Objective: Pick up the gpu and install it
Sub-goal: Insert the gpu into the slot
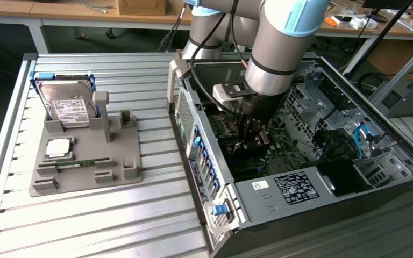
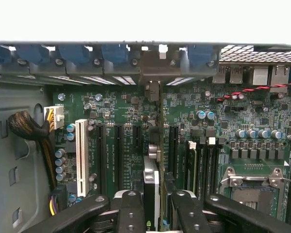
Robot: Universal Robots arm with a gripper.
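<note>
I count one gpu (image 2: 155,179), edge-on above the motherboard (image 2: 126,145). My gripper (image 2: 157,213) is clamped on it. The arm reaches straight down into the case (image 1: 350,134).

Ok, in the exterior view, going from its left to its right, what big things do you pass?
Hard drive standing in the grey fixture → blue-tabbed rear panel of the computer case → gripper inside the case holding the gpu → blue cables.

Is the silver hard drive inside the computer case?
No, the hard drive stands upright in the grey holder on the table, outside the computer case.
</note>
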